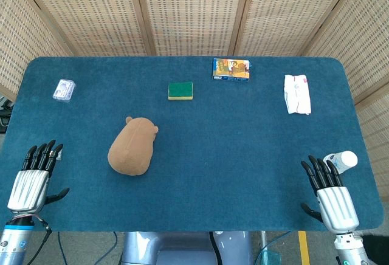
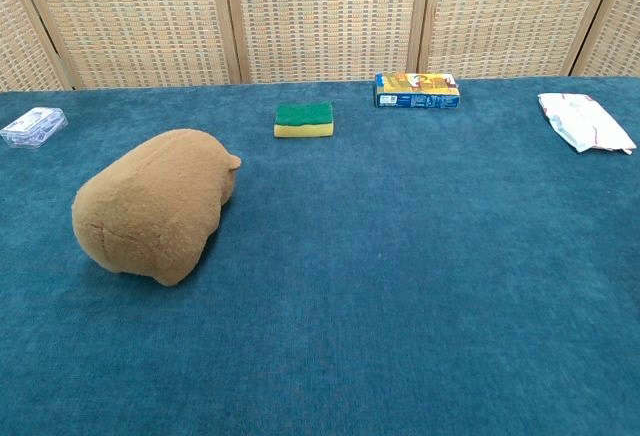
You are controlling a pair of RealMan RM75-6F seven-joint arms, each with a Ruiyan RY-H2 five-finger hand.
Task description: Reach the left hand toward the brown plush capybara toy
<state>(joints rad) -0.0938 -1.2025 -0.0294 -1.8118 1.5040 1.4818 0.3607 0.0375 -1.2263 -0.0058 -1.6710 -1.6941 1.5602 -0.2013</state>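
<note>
The brown plush capybara point(image 1: 132, 146) lies on the blue table left of centre, its head pointing away from me; the chest view shows the capybara point(image 2: 155, 204) large at the left. My left hand point(image 1: 33, 178) hovers at the table's near left edge, fingers straight and apart, holding nothing, well to the left of the toy. At the near right edge my right hand point(image 1: 330, 194) is likewise open and empty. Neither hand appears in the chest view.
A green-and-yellow sponge point(image 1: 180, 90) and a colourful box point(image 1: 231, 69) lie at the back. A clear plastic packet point(image 1: 63, 89) sits back left, a white wrapped pack point(image 1: 297, 93) back right. A white bottle point(image 1: 341, 160) lies beside the right hand's fingers.
</note>
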